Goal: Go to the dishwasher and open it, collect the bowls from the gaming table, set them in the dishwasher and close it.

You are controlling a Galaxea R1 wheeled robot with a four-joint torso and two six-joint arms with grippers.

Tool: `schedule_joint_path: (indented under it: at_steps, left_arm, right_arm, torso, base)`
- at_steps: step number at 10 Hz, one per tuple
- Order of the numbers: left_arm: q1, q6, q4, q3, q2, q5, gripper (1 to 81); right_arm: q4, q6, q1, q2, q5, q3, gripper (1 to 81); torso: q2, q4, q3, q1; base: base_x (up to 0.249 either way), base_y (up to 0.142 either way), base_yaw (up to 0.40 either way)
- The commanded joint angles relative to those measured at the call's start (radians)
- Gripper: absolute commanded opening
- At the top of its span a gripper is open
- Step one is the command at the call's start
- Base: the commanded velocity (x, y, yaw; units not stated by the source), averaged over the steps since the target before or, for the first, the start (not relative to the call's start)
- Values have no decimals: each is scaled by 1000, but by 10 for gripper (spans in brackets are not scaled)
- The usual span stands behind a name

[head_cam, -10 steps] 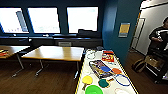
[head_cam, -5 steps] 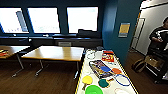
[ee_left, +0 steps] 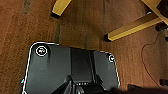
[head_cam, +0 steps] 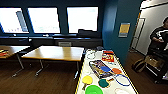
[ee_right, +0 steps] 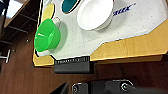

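Green bowl [ee_right: 47, 35] and white bowl [ee_right: 95, 14] on covered worktop [ee_right: 140, 27], uncollected. Loading and closing remain, by my judgement. Pincer states: cannot tell.

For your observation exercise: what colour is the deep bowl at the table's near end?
Bright green. The bowl shows best in the right wrist view, beside a white bowl.

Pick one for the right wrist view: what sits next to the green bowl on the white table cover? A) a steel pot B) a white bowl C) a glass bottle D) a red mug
B: a white bowl rests on the white cover beside the green bowl, with a small gap between them near the table's edge.
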Motion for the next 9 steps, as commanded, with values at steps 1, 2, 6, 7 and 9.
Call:
schedule_joint_path:
  at_steps: [1, 2, 6, 7, 9]
  left_arm:
    - [-51, -2, 2, 7, -19, 42, 811]
    - [-51, -2, 2, 3, -17, 43, 811]
    - [-51, -2, 2, 0, -14, 43, 811]
    - [-51, -2, 2, -2, -13, 42, 811]
    - [-51, -2, 2, -16, -4, 42, 811]
  right_arm:
    - [24, -1, 147, -14, -121, -75, 811]
    - [26, 1, 170, 3, -152, -100, 811]
    - [26, 8, 190, 21, -169, -131, 811]
    - [26, 13, 197, 24, -171, -137, 811]
    - [26, 27, 217, 34, -174, -149, 811]
  torso:
    - [0, 0, 0, 0]
    - [0, 0, -30, 0]
    - [0, 0, -92, 0]
    - [1, 0, -69, 1]
    - [1, 0, -78, 1]
  base:
    - [0, 0, 0]
    - [0, 0, 0]
    - [0, 0, 0]
    - [0, 0, 0]
    - [0, 0, 0]
